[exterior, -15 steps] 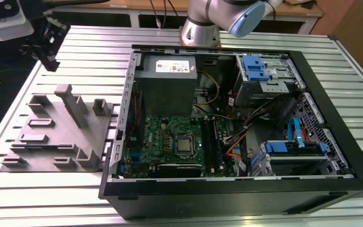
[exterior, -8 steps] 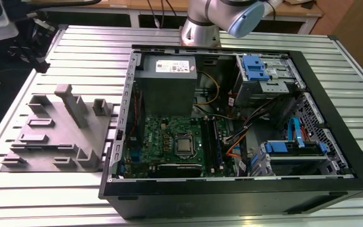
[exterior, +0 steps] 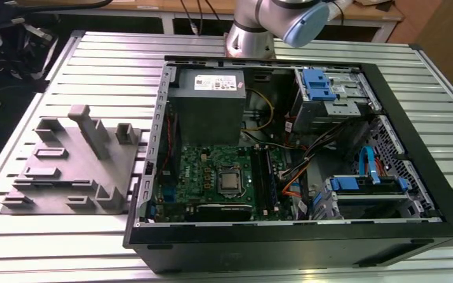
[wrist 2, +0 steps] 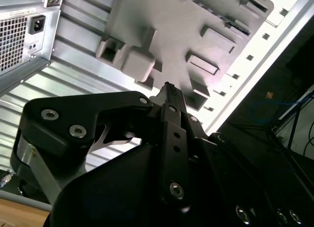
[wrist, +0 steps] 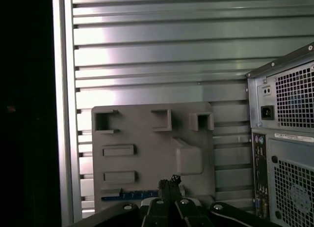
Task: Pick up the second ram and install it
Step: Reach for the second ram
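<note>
Closest in, the end effector [wrist: 170, 181] has its fingers pressed together, gripping nothing, and hovers above the grey holder tray [wrist: 147, 138]. In the first wrist view the second ram [wrist: 130, 194] shows as a thin blue-green strip along the tray edge nearest the fingertips. The tray rests on the slatted metal surface [wrist: 171, 55]. Beyond it in the exterior view stands the open computer case [exterior: 289, 250], its motherboard [exterior: 210, 177] exposed.

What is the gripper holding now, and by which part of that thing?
Nothing, as far as the pictures show. In both wrist views the gripper is shut with nothing in it, and the grey tray lies beyond it.
</note>
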You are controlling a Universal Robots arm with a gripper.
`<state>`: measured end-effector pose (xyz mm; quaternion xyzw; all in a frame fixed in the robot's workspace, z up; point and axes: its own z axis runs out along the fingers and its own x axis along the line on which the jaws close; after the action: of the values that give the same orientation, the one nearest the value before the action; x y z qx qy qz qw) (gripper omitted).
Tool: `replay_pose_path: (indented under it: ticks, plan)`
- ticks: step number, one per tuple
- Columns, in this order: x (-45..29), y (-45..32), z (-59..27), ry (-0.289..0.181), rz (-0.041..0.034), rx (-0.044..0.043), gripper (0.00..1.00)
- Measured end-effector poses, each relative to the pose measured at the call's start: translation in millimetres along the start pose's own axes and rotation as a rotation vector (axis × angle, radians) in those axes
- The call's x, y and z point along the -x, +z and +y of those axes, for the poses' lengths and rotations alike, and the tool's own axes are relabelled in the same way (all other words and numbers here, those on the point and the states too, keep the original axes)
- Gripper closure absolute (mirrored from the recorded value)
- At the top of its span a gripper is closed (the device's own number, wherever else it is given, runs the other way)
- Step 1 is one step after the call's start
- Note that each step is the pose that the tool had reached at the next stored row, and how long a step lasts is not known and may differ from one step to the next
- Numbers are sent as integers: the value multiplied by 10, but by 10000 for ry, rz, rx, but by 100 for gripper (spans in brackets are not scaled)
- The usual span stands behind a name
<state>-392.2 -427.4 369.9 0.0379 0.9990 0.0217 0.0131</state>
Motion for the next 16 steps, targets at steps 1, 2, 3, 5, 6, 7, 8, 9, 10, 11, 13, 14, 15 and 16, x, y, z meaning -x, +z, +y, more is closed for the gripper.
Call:
replay_pose_path:
  ticks: [1, 2, 3, 5, 6, 7, 8, 9, 10, 11, 13, 14, 15, 16]
  plan:
    - [-26, 2, -4, 0, 0, 0, 93]
    - [-53, 5, -8, 0, -1, 1, 93]
    - [-81, 7, -12, -1, 0, 0, 93]
    - [-134, 11, -20, 0, 0, 0, 93]
    - [-160, 13, -24, 0, 0, 0, 93]
    - [-188, 15, -28, 0, -1, 1, 93]
    - [-215, 18, -32, 0, -1, 1, 93]
    - [-246, 20, -37, 0, -1, 0, 93]
    - [-272, 21, -41, 0, 1, -1, 93]
    - [-297, 24, -46, 0, 1, -1, 93]
    - [-339, 35, -55, 0, -1, 1, 93]
    - [-358, 42, -61, 0, -1, 0, 93]
    - [-376, 48, -68, 0, -1, 1, 93]
    - [-392, 56, -75, 0, 0, 1, 93]
